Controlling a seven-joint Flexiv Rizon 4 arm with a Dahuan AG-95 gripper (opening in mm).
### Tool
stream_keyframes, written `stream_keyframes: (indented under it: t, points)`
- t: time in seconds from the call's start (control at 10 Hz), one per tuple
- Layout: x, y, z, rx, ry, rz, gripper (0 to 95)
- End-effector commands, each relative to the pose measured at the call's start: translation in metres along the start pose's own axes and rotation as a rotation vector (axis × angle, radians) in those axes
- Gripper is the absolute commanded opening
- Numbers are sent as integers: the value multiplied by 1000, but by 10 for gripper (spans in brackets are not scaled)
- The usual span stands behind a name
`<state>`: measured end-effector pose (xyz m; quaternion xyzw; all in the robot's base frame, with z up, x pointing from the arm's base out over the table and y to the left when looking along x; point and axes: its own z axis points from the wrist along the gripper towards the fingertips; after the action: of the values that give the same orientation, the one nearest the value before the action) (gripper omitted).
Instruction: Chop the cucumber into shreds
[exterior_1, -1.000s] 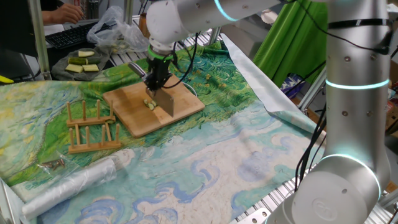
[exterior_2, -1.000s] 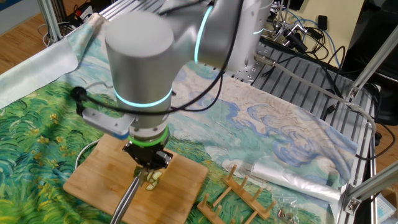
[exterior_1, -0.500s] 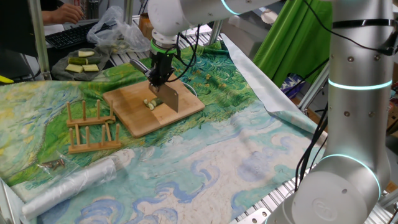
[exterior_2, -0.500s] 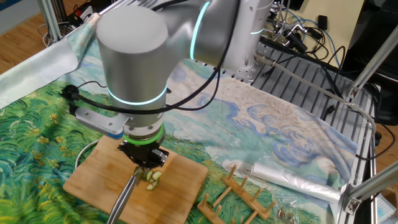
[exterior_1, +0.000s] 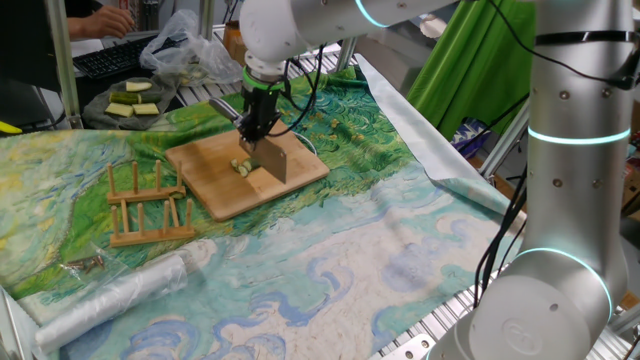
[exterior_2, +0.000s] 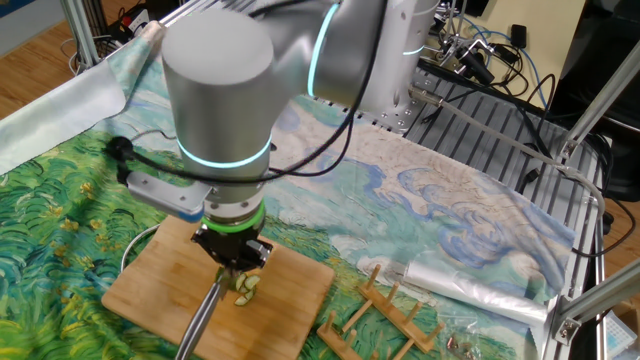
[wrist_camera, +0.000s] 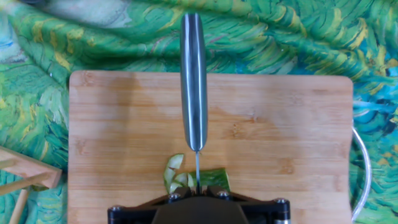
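A wooden board (exterior_1: 215, 185) lies on the painted cloth. My gripper (exterior_1: 256, 128) is shut on a knife (exterior_1: 273, 160), blade down over the board's middle. The cucumber (wrist_camera: 215, 178), a short dark-skinned chunk, lies just right of the blade edge in the hand view. Thin pale shreds (wrist_camera: 174, 173) lie just left of it. The knife's steel handle (wrist_camera: 193, 81) runs away from my gripper (wrist_camera: 197, 190). In the other fixed view my gripper (exterior_2: 235, 256) stands over the shreds (exterior_2: 246, 290), and the handle (exterior_2: 204, 316) points to the lower left. The cucumber pieces (exterior_1: 240, 166) sit beside the blade.
A wooden rack (exterior_1: 148, 205) stands left of the board. A rolled plastic sheet (exterior_1: 115, 295) lies at the front left. A plate (exterior_1: 92, 112) of pale slabs (exterior_1: 133, 103) sits at the back left. A white cable (wrist_camera: 364, 174) curves past the board's right edge.
The knife and gripper have shifted a little to the right across the board over the last second; hardly any motion in the last half second.
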<state>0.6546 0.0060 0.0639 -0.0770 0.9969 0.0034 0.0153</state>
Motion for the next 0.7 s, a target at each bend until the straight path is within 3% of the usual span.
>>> stream_keyframes:
  t: [0.1, 0.3, 0.7]
  points:
    - [2, 2, 22, -4, -34, 6, 0]
    - [3, 2, 33, -5, -48, 10, 0]
    - [1, 4, 19, -6, -20, 21, 0]
